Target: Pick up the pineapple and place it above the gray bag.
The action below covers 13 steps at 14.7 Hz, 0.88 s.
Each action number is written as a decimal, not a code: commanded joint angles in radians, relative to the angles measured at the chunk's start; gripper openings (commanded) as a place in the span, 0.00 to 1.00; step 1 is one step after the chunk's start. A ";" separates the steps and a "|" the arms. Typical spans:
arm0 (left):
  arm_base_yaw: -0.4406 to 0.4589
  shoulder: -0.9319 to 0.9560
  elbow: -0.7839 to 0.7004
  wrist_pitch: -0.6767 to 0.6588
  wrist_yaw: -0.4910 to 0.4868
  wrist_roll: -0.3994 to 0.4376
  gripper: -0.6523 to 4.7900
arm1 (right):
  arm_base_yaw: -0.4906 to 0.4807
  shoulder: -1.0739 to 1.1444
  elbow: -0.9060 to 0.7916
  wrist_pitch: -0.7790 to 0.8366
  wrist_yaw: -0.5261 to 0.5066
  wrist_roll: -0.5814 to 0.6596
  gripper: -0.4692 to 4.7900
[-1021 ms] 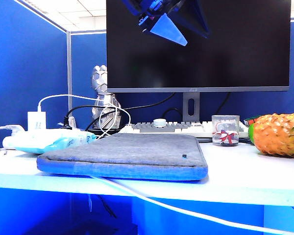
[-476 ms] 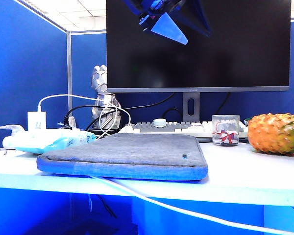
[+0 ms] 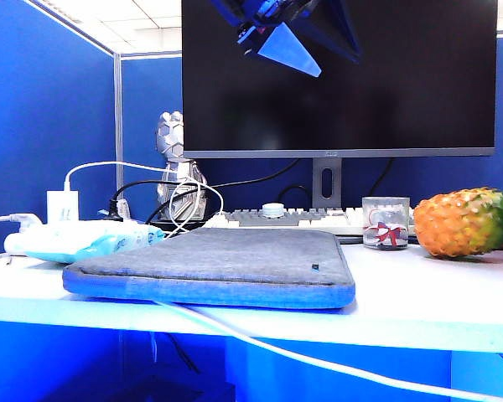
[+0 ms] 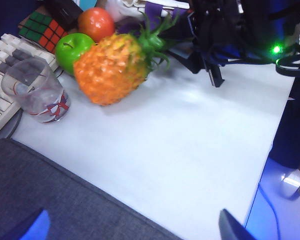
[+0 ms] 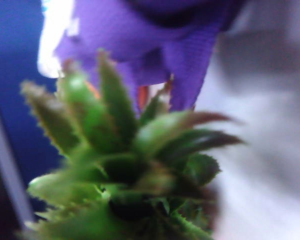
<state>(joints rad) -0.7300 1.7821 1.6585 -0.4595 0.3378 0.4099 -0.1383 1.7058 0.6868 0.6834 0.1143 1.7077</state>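
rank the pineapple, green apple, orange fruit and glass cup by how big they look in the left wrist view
1. pineapple, clearly largest
2. glass cup, though it sits nearer the camera, which flatters it
3. green apple and orange fruit look about alike; both are partly hidden, so no ranking between them

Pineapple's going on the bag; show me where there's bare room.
Free: the bag's whole top, and the white table between bag and pineapple. Crowded: around the glass, apple and cube. Left gripper hovers open; right gripper at the crown.
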 commanded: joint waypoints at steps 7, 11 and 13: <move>-0.001 -0.002 0.003 0.012 0.006 -0.026 0.97 | -0.008 -0.006 0.250 0.205 -0.331 -0.463 0.08; -0.001 -0.002 0.003 0.005 0.006 -0.025 0.97 | -0.007 -0.008 0.388 0.075 -0.452 -0.594 0.08; -0.001 -0.002 0.003 0.011 -0.005 -0.026 0.97 | -0.005 -0.019 0.453 0.001 -0.551 -0.666 0.07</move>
<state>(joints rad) -0.7300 1.7824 1.6585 -0.4599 0.3374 0.3874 -0.1444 1.7081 1.1137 0.6712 -0.4007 1.0775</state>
